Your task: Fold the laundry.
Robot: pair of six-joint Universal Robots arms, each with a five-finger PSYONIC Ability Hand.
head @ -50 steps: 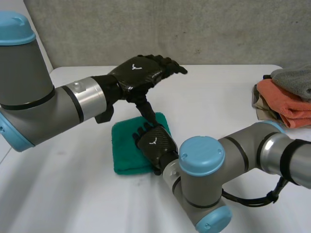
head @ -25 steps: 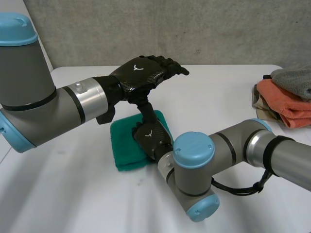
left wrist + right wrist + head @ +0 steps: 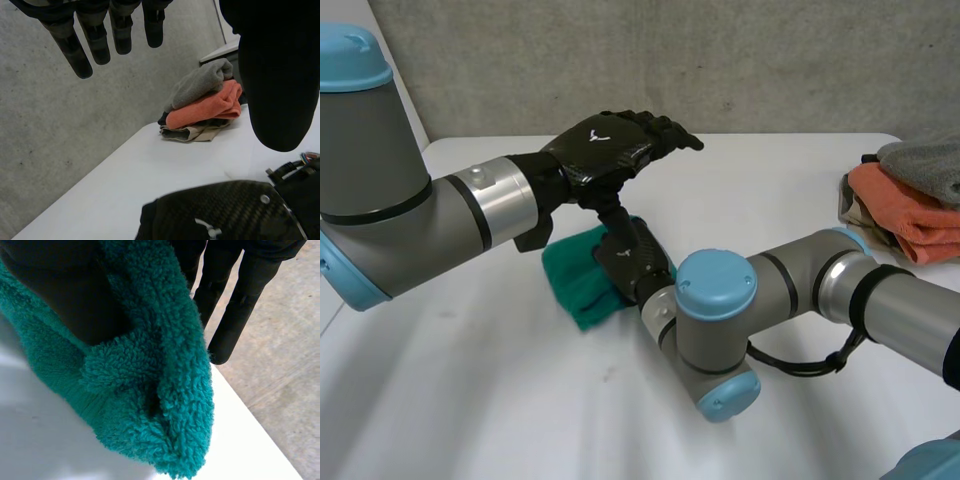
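Green cloth (image 3: 575,278) sits near the middle of the white bench (image 3: 770,190), folded into a thick wad and partly covered by both hands. The bench runs back to a grey wall (image 3: 670,60). The left arm (image 3: 400,220) reaches in from its side, and the right arm (image 3: 790,290) bends across the front, its elbow blocking part of the bench behind it. At the bench's far right edge lies a stack of folded cloths (image 3: 915,200), grey on top and orange under it. The head view cuts the stack off, and its lowest layers are hard to tell apart.

The left hand (image 3: 605,150) hovers above the green cloth with its fingers (image 3: 82,45) straight and spread, holding nothing, and its thumb points down. The right hand (image 3: 632,268) lies under it on the cloth's right edge, partly hidden there by the left thumb. In the right wrist view its thumb (image 3: 65,295) presses into the fleecy cloth (image 3: 150,390) while its straight fingers (image 3: 240,305) run behind, pinching the fold. Whether the cloth's hanging end touches the bench cannot be told.
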